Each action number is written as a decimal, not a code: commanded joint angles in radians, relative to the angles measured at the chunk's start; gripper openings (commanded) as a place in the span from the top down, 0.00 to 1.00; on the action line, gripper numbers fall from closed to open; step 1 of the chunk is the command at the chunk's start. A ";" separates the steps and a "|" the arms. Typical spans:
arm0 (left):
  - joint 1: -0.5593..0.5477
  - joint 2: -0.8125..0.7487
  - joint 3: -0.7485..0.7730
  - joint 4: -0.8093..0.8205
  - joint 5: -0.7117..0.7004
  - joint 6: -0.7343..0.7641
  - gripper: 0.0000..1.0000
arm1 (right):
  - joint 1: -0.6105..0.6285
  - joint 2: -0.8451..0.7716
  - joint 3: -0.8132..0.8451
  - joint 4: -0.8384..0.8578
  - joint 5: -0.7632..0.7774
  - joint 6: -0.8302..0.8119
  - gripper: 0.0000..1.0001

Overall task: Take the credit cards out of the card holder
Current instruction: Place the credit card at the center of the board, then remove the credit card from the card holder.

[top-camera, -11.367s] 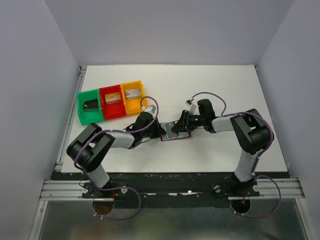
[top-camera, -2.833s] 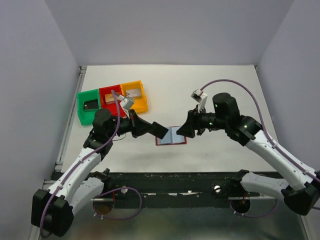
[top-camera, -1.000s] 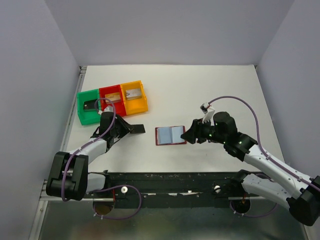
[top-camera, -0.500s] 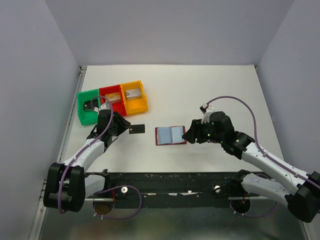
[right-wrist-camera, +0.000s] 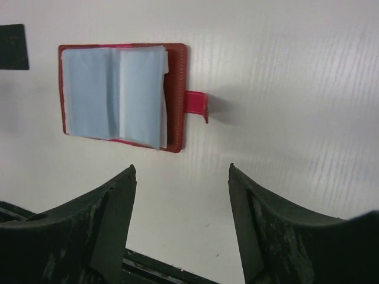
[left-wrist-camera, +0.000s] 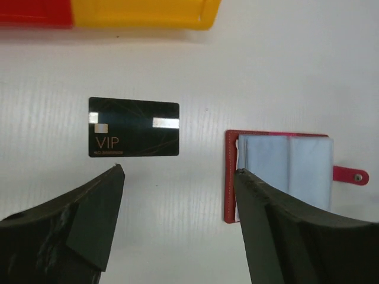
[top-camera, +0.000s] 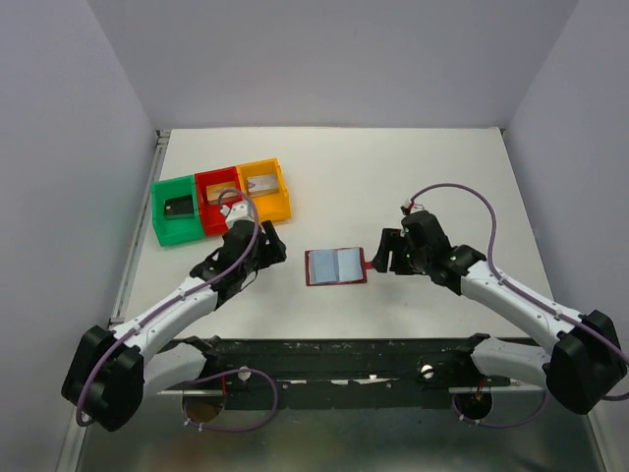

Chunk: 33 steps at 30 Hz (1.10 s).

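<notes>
Card holder [right-wrist-camera: 118, 97] open flat on table [right-wrist-camera: 284, 71], black credit card [left-wrist-camera: 134, 127] apart beside it.
Lies just beyond left pincer [left-wrist-camera: 179, 177] and right pincer [right-wrist-camera: 181, 171], both spread wide, gripping nothing.

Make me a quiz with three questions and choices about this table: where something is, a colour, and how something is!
1. The holder is: A snapped shut; B open flat; C standing upright.
2. Its pockets are: A light blue; B green; C yellow.
3. The black card in the left wrist view lies: A under the holder; B inside the holder; C on the table beside it.

Answers:
1 B: both halves lie spread, pockets facing up.
2 A: pale blue sleeves show in both wrist views.
3 C: bare table shows all round the card, apart from the holder.
</notes>
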 commanded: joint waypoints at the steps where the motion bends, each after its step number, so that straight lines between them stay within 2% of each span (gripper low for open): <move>1: -0.147 0.070 0.039 -0.005 -0.139 -0.034 0.14 | -0.077 0.044 -0.035 0.029 -0.026 0.037 0.30; 2: -0.161 0.090 0.060 -0.018 -0.145 -0.045 0.01 | -0.093 0.057 -0.038 0.042 -0.040 0.040 0.32; 7: -0.175 0.176 0.152 -0.111 -0.106 -0.064 0.01 | -0.108 0.137 -0.009 0.073 -0.095 0.024 0.39; 12: -0.175 0.114 0.019 0.164 0.092 -0.056 0.01 | -0.108 0.249 0.038 0.090 -0.123 0.002 0.41; 17: -0.175 0.121 -0.038 0.312 0.245 -0.050 0.12 | -0.111 0.343 0.084 0.101 -0.111 -0.012 0.47; 23: -0.175 0.187 -0.021 0.377 0.338 -0.037 0.28 | -0.119 0.455 0.137 0.106 -0.120 -0.027 0.62; 29: -0.175 0.244 0.002 0.383 0.376 -0.031 0.32 | -0.122 0.441 0.111 0.115 -0.143 -0.030 0.80; 33: -0.178 0.278 0.017 0.364 0.376 -0.037 0.33 | -0.122 0.371 0.085 0.109 -0.178 -0.026 0.98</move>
